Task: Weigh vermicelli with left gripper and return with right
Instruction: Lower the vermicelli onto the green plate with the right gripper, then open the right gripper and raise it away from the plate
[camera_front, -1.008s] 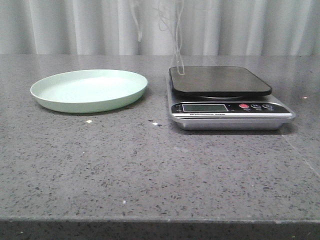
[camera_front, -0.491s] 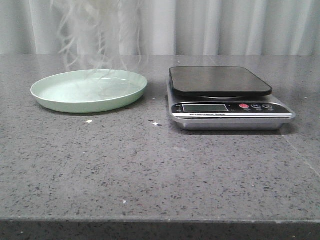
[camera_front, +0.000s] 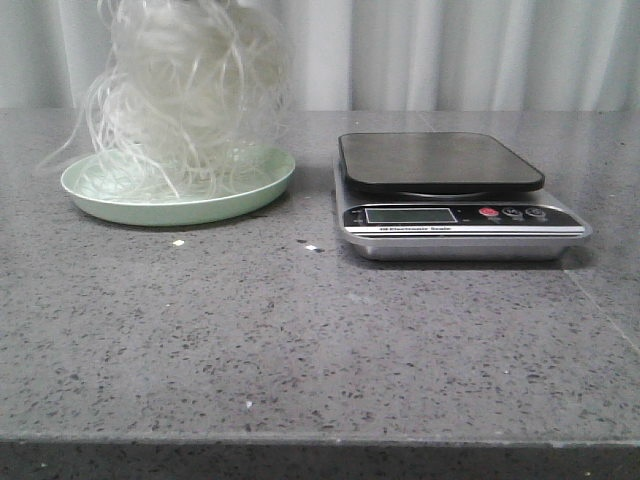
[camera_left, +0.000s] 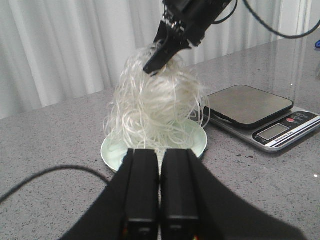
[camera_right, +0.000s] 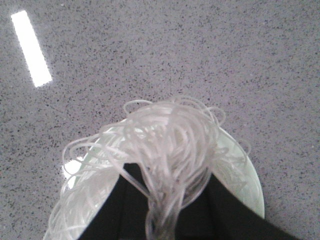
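The right hand was closed on the top of the vermicelli, whose lower strands already lay in the pale green plate. The left hand was closed on nothing. This looked like the return step; next, the right hand should release. The glassy, springy strands made a fluffy nest; the digital scale stood bare on the speckled grey bench.

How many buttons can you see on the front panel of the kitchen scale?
3 on the silver kitchen scale, in a row right of its display: a red round button, then two dark ones. Others may be too small to see.
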